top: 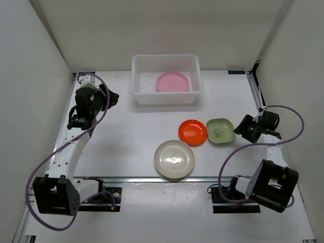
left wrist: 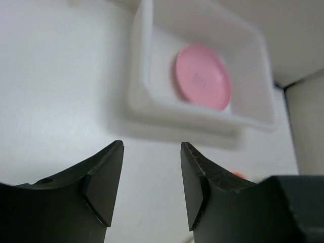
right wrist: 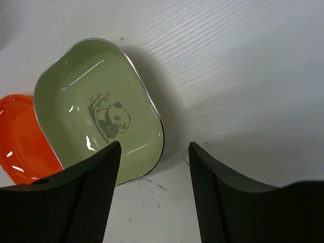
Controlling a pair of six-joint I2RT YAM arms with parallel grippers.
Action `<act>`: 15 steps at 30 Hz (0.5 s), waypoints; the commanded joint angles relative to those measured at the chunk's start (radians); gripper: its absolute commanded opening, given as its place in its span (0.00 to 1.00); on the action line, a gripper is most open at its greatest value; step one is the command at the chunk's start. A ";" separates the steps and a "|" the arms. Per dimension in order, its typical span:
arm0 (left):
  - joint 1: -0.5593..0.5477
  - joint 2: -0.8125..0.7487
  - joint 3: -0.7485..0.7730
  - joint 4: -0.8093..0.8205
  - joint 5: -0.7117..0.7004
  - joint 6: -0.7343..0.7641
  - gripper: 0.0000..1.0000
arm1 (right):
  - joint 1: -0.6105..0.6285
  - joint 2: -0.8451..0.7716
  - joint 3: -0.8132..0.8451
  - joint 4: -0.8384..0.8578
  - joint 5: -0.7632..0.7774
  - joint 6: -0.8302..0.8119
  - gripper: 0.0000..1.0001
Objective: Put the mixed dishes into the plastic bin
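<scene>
A white bench [top: 126,136] forms the floor of a white-walled enclosure, and the two arms' bases are bolted along its near edge. Closest to those bases, roughly midway between them, the round cream plate [top: 174,159] lies flat and right side up. Just beyond it and a little to the right sits the smaller round orange-red plate [top: 192,131]. Right beside that is the rounded-square pale green dish [top: 220,130], which has a panda drawn on its floor. In the right wrist view the green dish's rim meets the orange-red plate's edge, though I cannot tell whether one overlaps the other. The right fingers [right wrist: 96,192] hover just to the right of the green dish and point toward it. They are set well apart, with part of the green dish and bare bench showing between them and no dish in their grip. Farther back on the left side, the left fingers [left wrist: 104,182] also stand apart and empty. They are aimed toward the bin from off its left end and are clear of it. At the far middle of the bench stands the rectangular translucent white plastic bin [top: 135,81], with rounded corners and a rolled rim. The round pink plate [top: 173,81] lies flat on its floor, toward the right half. The cream, orange-red and green dishes all rest on the bench outside the bin, on its near side.
</scene>
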 commanded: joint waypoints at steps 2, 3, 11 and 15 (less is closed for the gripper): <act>0.021 -0.066 -0.127 -0.247 0.097 0.077 0.61 | 0.029 0.099 0.003 0.083 -0.027 0.011 0.61; 0.021 -0.080 -0.134 -0.262 0.090 0.094 0.61 | 0.045 0.112 0.012 0.094 -0.018 0.012 0.61; 0.102 -0.128 -0.149 -0.359 0.152 0.197 0.71 | 0.086 0.252 0.066 0.089 0.029 0.051 0.35; 0.113 -0.152 -0.120 -0.379 0.166 0.241 0.70 | 0.052 0.243 0.070 0.077 -0.019 0.046 0.00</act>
